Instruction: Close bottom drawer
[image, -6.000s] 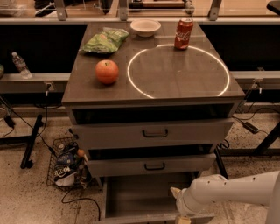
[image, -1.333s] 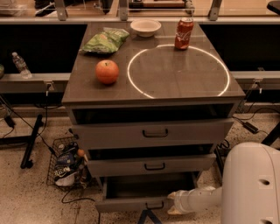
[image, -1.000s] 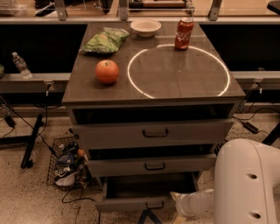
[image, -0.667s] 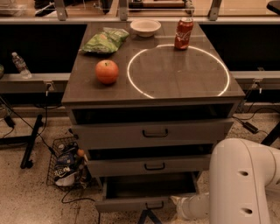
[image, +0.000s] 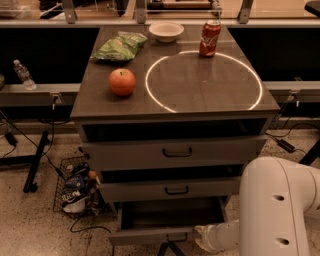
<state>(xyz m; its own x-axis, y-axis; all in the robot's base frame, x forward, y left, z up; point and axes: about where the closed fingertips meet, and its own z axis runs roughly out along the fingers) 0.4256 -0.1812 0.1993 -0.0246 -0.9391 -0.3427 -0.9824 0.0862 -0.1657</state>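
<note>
The gripper (image: 202, 243), low by the matt grey front of the bottom drawer (image: 145, 236), looks smooth pale plastic; the tabletop (image: 200, 85) shines glossy.

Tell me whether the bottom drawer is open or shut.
Open: the bottom drawer juts out, inside exposed. The tool sits by its front's right end.

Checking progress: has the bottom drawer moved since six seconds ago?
Yes: bottom drawer slid inward toward the cabinet, still partly open; gripper at its front's right end.
</note>
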